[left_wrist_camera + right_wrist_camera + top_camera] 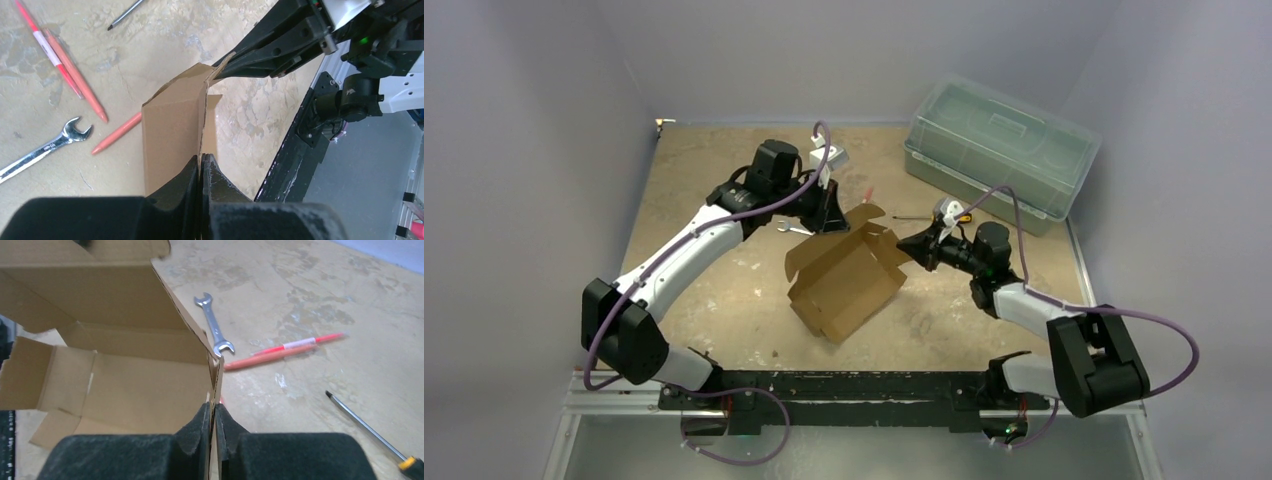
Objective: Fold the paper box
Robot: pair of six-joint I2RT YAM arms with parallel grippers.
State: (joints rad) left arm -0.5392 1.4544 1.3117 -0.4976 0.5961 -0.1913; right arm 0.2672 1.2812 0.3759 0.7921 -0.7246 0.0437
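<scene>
Both arms were on the paper box (842,283), which sat half-formed in the middle of the table (724,310). Its base was down and its brown flaps stood open toward the far side.

The left tool (201,162) was pressed together on a thin upright flap at the box's far edge, with cardboard nipped between its black pads. The right tool (214,410) came in from the right and pinched the edge of a side panel at the far right corner, its fingers tight against the board. The two grips were close together.

A wrench (45,147) lay beside the box on the far side, next to red and orange pens (75,80). A screwdriver (372,435) lay further right. The green-tinted plastic bin (999,150), lid on, stood at the far right, well apart from the box.
</scene>
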